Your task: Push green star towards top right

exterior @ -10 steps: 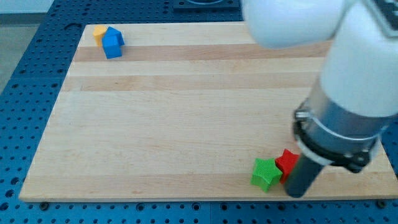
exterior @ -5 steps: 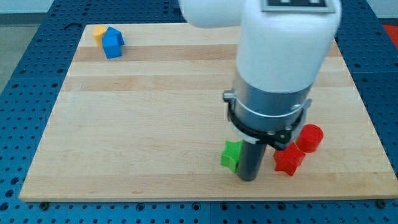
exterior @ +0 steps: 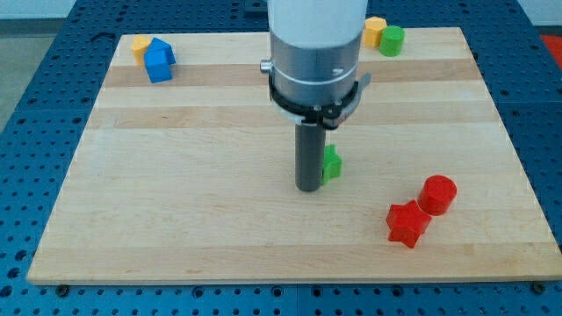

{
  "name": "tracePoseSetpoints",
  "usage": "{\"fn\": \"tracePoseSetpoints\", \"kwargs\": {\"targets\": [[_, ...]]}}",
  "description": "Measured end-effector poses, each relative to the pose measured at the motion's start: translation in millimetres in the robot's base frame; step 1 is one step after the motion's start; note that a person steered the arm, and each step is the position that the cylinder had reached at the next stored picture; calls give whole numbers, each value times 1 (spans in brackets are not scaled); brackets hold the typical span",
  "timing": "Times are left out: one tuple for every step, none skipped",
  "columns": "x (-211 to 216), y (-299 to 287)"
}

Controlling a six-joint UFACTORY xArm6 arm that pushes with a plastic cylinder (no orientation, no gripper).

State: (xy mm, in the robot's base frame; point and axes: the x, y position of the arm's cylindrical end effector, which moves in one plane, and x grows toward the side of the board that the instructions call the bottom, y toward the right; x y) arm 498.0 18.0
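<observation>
The green star (exterior: 331, 163) lies near the board's middle, mostly hidden behind my rod, with only its right side showing. My tip (exterior: 307, 187) rests on the board at the star's lower left, touching or nearly touching it. The wide grey and white arm body stands above and hides the board behind it.
A red star (exterior: 407, 223) and a red cylinder (exterior: 437, 194) lie at the lower right. A yellow block (exterior: 375, 31) and a green cylinder (exterior: 392, 39) sit at the top right. A blue block (exterior: 159, 61) and a yellow block (exterior: 140, 45) sit at the top left.
The arm has swept from the lower right up and to the left. The green star has moved from beside the red star up to near the board's middle. The top right blocks now show.
</observation>
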Motion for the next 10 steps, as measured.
{"fn": "tracePoseSetpoints", "kwargs": {"targets": [[-22, 18], [-35, 36], [-52, 52], [-66, 65], [-78, 78], [-88, 90], [-95, 100], [-98, 112], [-98, 128], [-98, 146]]}}
